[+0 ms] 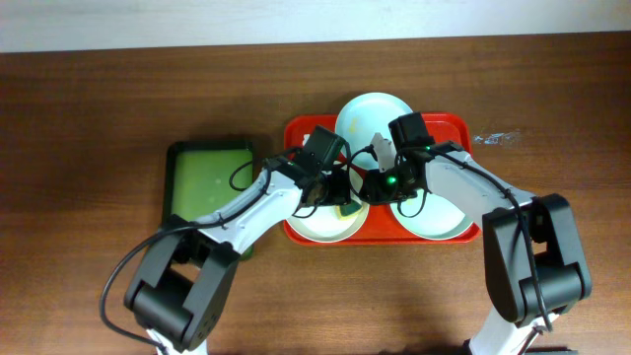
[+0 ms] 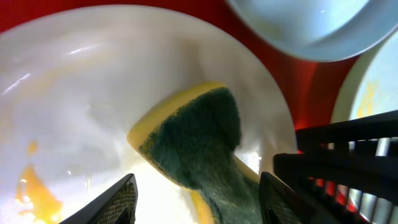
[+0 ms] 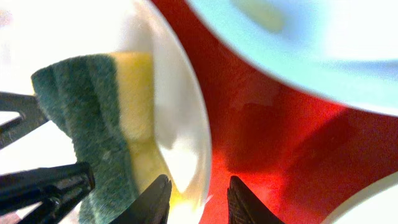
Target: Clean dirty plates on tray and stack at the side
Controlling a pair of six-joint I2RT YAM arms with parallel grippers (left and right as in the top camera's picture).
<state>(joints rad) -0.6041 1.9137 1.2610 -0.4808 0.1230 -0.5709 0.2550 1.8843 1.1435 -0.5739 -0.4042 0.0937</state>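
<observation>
Red tray [image 1: 308, 128] mid-table, carrying three plates [image 1: 373, 116]. Left gripper [image 2: 196, 205] spread wide over smeared plate [image 2: 81, 118], straddling sponge [image 2: 199, 146]. Right gripper [image 3: 198, 199] parted, gripping nothing, straddling plate rim.

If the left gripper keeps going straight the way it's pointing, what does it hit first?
Probably the sponge, which lies right ahead of the open left gripper on the smeared plate. Depth is unclear, so the fingers may pass either side of it and meet the plate.
</observation>
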